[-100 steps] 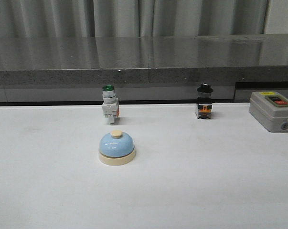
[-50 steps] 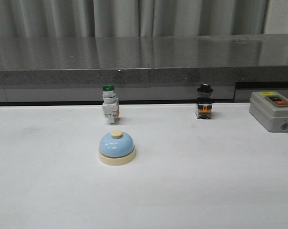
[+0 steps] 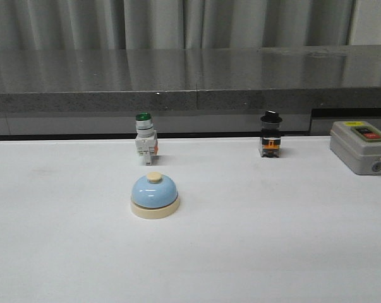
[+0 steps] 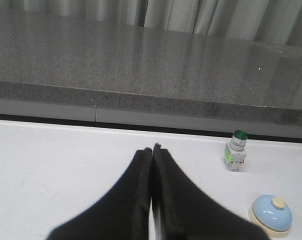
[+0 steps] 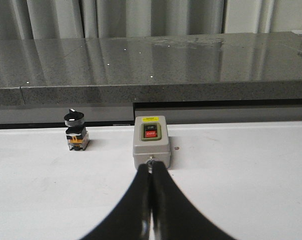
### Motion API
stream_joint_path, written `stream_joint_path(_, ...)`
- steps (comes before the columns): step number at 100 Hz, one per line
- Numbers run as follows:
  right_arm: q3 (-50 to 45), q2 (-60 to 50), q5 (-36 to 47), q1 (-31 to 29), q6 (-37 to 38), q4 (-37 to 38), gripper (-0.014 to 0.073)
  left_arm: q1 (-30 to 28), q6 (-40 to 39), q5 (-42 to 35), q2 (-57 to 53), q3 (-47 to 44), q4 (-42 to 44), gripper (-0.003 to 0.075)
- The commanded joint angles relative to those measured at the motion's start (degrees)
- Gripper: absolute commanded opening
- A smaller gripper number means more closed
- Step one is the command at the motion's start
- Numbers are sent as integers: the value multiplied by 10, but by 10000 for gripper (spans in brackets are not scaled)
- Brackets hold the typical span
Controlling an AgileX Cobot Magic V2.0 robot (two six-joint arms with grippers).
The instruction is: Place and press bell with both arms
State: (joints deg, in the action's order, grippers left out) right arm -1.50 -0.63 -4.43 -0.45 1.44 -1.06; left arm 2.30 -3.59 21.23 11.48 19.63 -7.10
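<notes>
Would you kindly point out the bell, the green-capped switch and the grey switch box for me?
bell (image 3: 154, 194): front view, on the blue dome.
green-capped switch (image 3: 145, 139): front view, on its white body.
grey switch box (image 5: 151, 141): right wrist view, on its grey top face below the buttons.

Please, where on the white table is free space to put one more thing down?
Bare patches: everything nearer than the bell, the far left, and between the bell and the gray switch box. More crowded is the back edge, with the green button and black button.
</notes>
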Motion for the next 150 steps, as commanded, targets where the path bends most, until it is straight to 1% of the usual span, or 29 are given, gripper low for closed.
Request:
stream_joint_path(1,8,-10,44,-2,-2,4,-61,-2,-4,-37,-21,5,15,-20)
stream_joint_path(10,8,-10,44,-2,-2,4,-61,-2,-4,-38,-52,-8,44,-20)
stream_joint_path(37,8,-10,44,-2,-2,4,-61,-2,0,-39,-136,-59,53,-20)
stream_joint_path(45,8,-10,44,-2,-2,4,-61,-2,0,-41,-133,-66,54,-20)
stream_joint_path(56,8,-9,44,-2,-2,4,-61,-2,0,-63,-135,-85,54,-20)
stream_joint_path(66,8,-9,44,-2,-2,4,-61,-4,0,-115,-135,-116,82,-20)
stream_joint_path(82,8,-9,44,-2,-2,4,-61,-17,0,-233,-135,-184,67,-20)
stream_joint_path(93,8,-9,44,-2,-2,4,-61,-19,0,-286,-135,-223,64,-20)
stream_joint_path(96,8,-9,44,-2,-2,4,-61,-19,0,-266,-135,-222,64,-20)
stream_joint_path(103,8,-9,44,-2,-2,4,-61,-19,0,-262,-135,-222,63,-20)
stream_joint_path(150,8,-9,44,-2,-2,4,-61,-19,0,-263,-135,-222,63,-20)
